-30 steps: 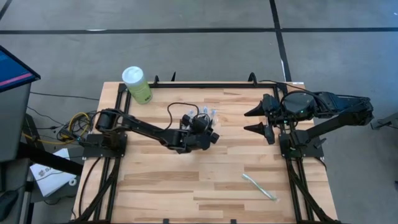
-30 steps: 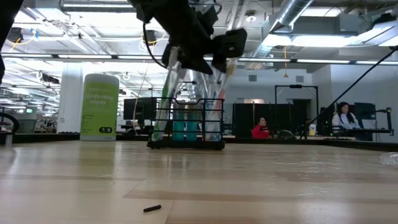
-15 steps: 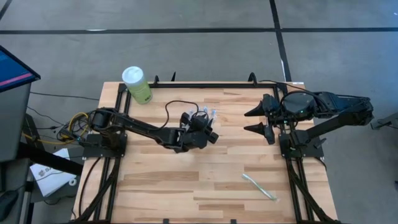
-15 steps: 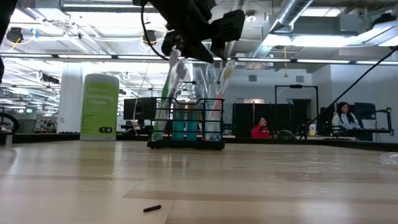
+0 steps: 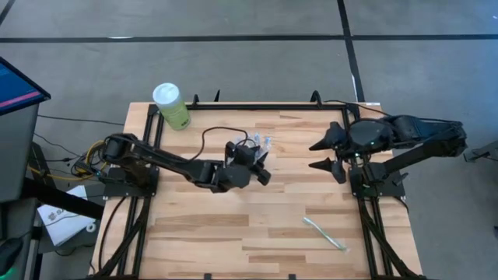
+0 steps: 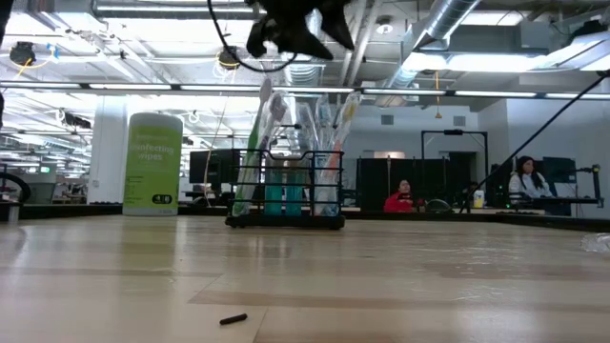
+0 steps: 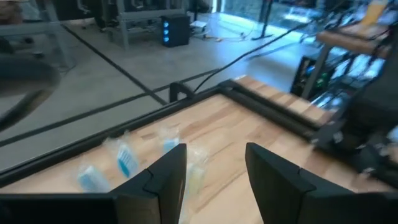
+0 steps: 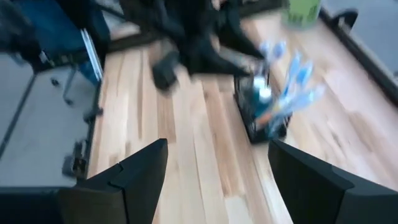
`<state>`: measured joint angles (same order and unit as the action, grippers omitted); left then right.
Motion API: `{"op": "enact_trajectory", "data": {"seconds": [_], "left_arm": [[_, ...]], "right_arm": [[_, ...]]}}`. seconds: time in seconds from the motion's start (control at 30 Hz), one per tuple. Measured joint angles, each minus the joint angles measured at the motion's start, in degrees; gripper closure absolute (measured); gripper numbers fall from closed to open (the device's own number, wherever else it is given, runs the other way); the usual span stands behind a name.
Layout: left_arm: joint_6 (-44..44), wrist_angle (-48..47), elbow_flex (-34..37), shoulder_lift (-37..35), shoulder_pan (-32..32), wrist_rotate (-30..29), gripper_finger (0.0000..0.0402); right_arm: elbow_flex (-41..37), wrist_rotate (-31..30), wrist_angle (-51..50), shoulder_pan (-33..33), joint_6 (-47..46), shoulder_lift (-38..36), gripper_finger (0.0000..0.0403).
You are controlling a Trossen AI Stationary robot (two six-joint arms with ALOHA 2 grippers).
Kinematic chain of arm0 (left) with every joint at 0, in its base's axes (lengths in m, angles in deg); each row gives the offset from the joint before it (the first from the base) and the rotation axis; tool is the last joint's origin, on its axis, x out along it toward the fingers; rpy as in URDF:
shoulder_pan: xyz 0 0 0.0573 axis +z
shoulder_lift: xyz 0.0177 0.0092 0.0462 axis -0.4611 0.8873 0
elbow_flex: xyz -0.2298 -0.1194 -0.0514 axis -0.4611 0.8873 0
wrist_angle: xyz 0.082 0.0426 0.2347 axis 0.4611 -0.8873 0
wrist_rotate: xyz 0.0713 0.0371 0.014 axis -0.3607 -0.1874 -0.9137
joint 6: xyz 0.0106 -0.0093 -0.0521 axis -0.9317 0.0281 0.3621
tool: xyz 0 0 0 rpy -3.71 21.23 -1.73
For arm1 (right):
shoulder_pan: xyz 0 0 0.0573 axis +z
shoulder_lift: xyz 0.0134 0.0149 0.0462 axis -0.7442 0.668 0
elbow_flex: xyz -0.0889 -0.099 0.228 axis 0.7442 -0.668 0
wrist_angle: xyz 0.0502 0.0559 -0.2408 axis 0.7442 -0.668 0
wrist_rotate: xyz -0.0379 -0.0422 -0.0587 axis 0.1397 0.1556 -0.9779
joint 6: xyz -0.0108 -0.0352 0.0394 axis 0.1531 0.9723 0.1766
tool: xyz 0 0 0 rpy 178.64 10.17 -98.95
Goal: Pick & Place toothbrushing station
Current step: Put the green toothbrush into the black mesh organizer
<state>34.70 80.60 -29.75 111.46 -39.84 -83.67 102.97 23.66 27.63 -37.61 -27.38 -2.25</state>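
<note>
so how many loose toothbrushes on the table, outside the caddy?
1: a pale green plastic toothbrush lies flat on the wooden table near its front right, apart from the black wire-mesh caddy. The arms may hide others.

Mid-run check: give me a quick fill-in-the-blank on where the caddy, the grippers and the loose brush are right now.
1. The black wire caddy stands on the ____.
2. The left gripper hangs ____ the caddy, holding nothing.
3. The right gripper has its fingers ____.
4. A loose toothbrush lies nearer the ____ arm.

Missing words: table; above; open; right
</note>
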Motion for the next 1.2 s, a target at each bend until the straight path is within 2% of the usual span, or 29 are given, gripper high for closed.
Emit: {"op": "enact_trajectory", "data": {"seconds": [0.23,0.47,0.67,0.87,1.2], "left_arm": [[-1.9,0.2,0.0,-6.4,-2.0,7.3,0.0242],[-4.4,-0.2,0.0,-11.1,-5.5,11.5,0.0242],[-4.4,-1.0,0.0,-12.1,-9.3,11.9,0.0242],[-3.6,-1.2,0.0,-11.2,-12.8,12.1,0.0242],[-2.3,-1.0,0.0,-11.3,-16.3,11.7,0.0242]], "right_arm": [[-0.1,4.7,-9.0,1.1,-4.9,2.3,0.0132],[-5.4,5.8,-9.3,10.0,-18.4,4.3,0.0132],[-11.2,4.1,-2.1,19.9,-32.5,6.1,0.0132],[-13.7,1.2,-0.4,27.7,-42.7,11.7,0.0132],[-15.7,2.6,0.5,36.1,-53.7,23.8,0.0132]]}}
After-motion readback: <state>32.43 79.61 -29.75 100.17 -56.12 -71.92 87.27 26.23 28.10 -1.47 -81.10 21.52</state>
